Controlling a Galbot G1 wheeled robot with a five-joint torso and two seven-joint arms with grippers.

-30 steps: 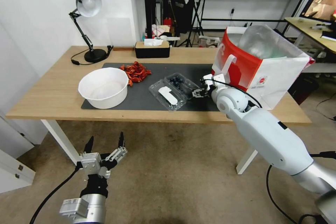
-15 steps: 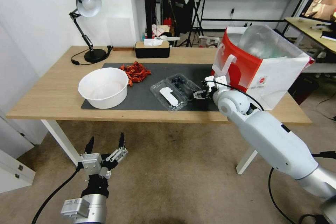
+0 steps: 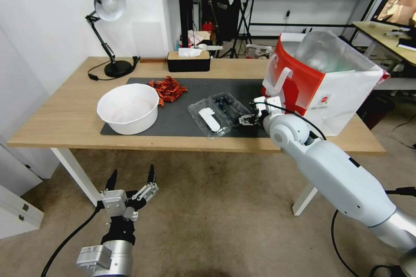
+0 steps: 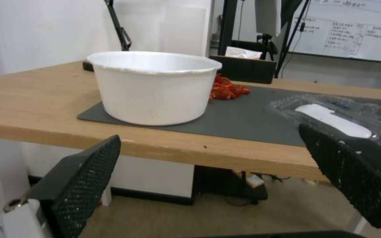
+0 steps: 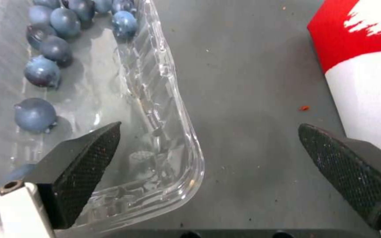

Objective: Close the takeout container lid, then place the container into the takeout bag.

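Clear takeout container (image 5: pixel 111 99) is cropped beside right end effector (image 5: pixel 208 158).

Red-and-white takeout bag (image 3: pixel 320 84), grey mat (image 3: pixel 182 117)

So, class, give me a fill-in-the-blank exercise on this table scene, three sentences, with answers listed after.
1. The takeout container lies with its lid ____.
2. The fruit inside it is ____.
3. The right gripper, jaws apart, is at the container's rim, between it and the takeout ____.
The left gripper waits in front of the table.

Answers: open; blueberries; bag
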